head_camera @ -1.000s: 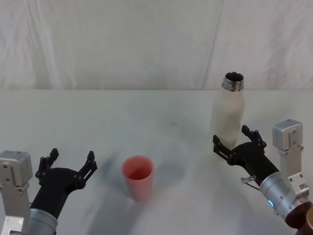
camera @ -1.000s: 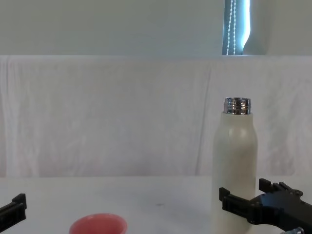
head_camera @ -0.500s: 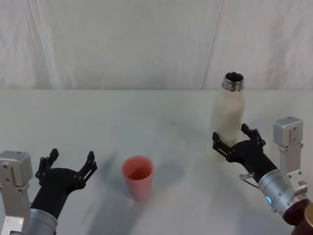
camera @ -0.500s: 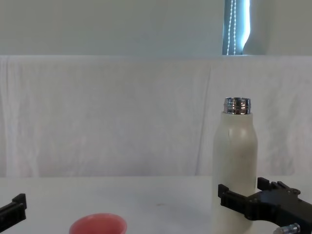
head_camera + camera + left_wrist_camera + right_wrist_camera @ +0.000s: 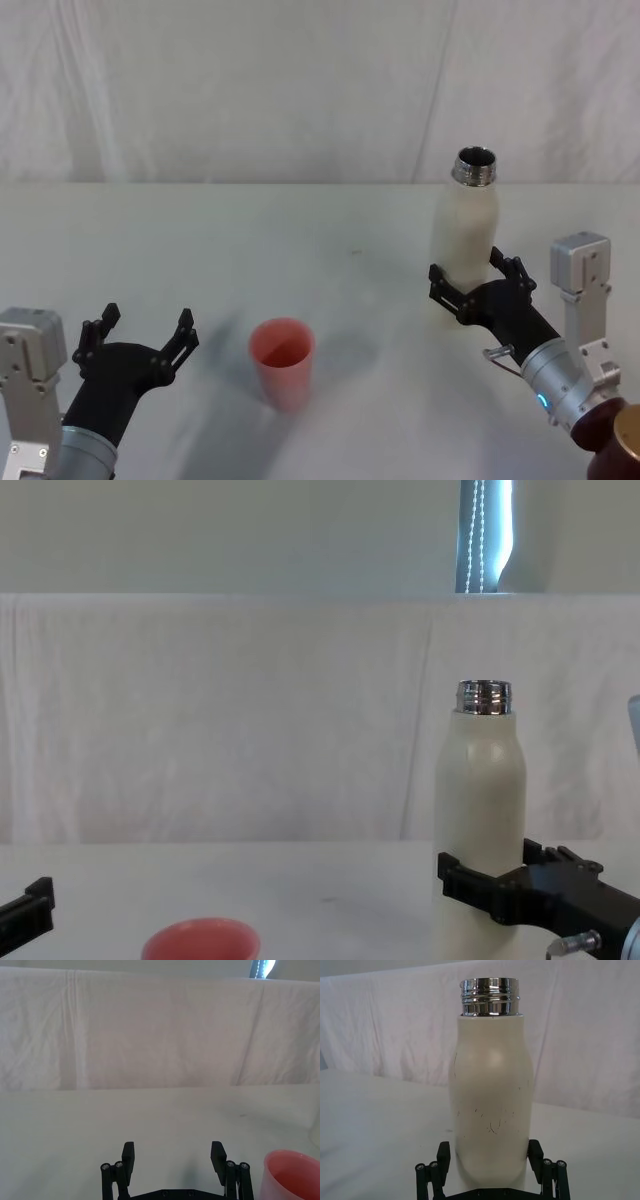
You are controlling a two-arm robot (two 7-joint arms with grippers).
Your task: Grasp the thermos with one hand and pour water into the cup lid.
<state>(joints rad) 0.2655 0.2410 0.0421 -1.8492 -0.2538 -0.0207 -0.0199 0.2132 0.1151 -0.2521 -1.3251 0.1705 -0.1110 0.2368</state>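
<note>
Item: thermos. Stands upright on the table, far right side, chrome neck open at the top, no cap on. Upright so nothing spills before I tip it.

Item: my right gripper. Set low around the thermos body, one jaw on either side, jaws apart. In the right wrist view the bottle sits centred between them, with the pads just beside the wall; I cannot tell whether they touch it yet, and I judge it not clamped. Low placement keeps the neck free for pouring, though a grip this near the base may leave a tall bottle top-heavy when tilted.

Item: cup. Pink, upright, mouth up, on the table near the front, well to the left of the thermos. It stands clear of both arms, so the pour will need the bottle carried over to it.

Item: my left gripper. Parked low at the front left, jaws apart, holding nothing, near the cup but not touching it.

Status: grasp stage. Closing on the thermos comes next; lift and pour not yet begun.
</note>
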